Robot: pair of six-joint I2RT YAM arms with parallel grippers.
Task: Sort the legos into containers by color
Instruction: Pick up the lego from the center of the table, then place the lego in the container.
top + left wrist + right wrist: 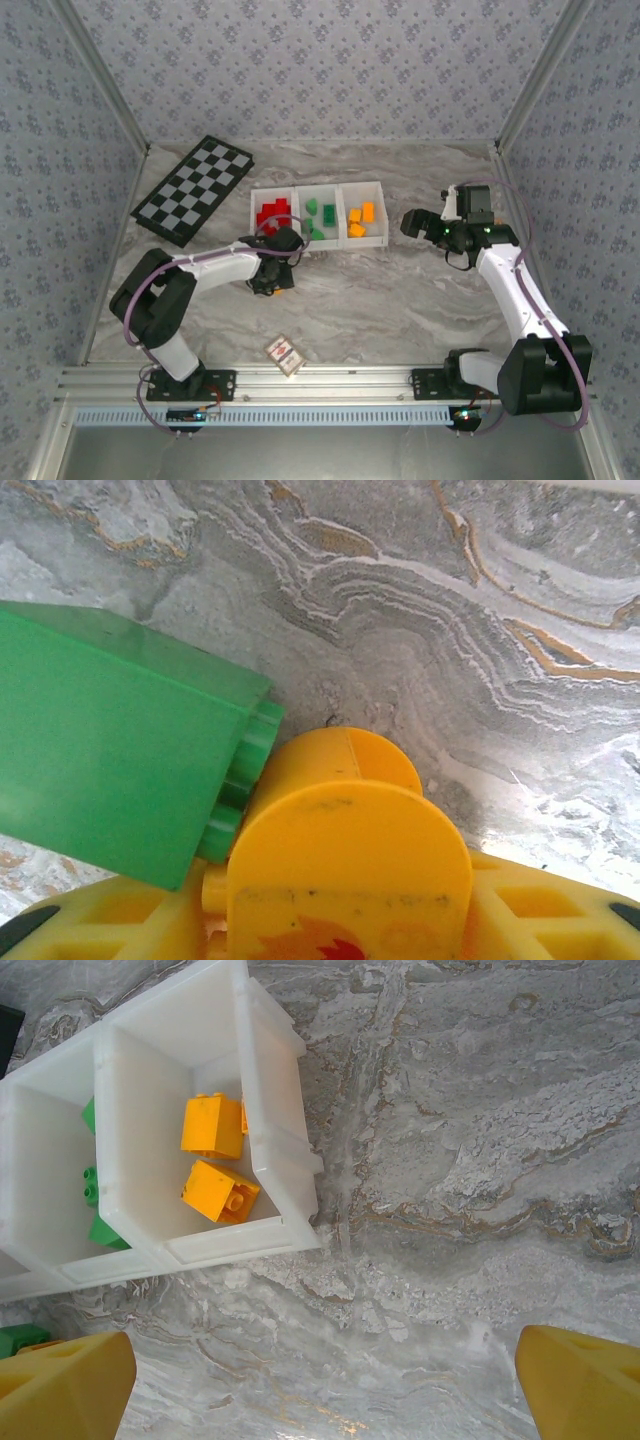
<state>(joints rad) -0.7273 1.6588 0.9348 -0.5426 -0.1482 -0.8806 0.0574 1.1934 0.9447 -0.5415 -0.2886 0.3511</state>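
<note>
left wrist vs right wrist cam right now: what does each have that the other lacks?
Left wrist: a close-up of a loose green brick beside a rounded orange brick, which sits between the yellow fingers of the left gripper; whether it is gripped is unclear. Right wrist: the white tray, with three orange bricks in its end compartment and green bricks in the next, and the right gripper open over the table. Both: grey marble table, yellow fingers at the bottom edge, green and orange bricks.

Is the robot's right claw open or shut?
Open. The right claw has its yellow fingertips far apart at the wrist picture's bottom corners, with bare marble table between them and nothing held.
</note>
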